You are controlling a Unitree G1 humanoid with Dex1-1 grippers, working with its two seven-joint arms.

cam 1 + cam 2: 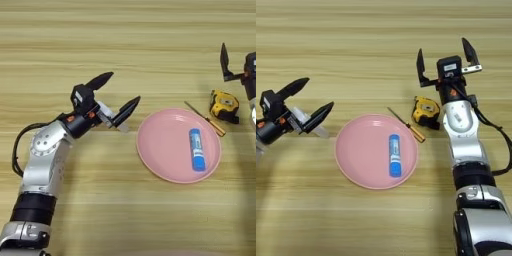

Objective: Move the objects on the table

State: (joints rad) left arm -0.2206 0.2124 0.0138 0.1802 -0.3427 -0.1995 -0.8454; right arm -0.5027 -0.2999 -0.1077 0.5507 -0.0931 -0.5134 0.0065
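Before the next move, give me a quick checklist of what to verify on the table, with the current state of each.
1. Left gripper fingers spread around the white remote control: ok.
2. Remote actually gripped: ok, held between the fingers.
3. Right gripper open, over bare table beyond the tape measure: ok.
4. Blue tube lying inside the pink plate: ok.
5. Screwdriver beside the plate's rim; touching it: cannot tell.

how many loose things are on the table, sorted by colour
pink: 1, the plate
blue: 1, the tube lying on the plate
yellow and black: 1, the tape measure
amber-handled: 1, the screwdriver
white: 1, the remote control between the left tool fingers
total: 5
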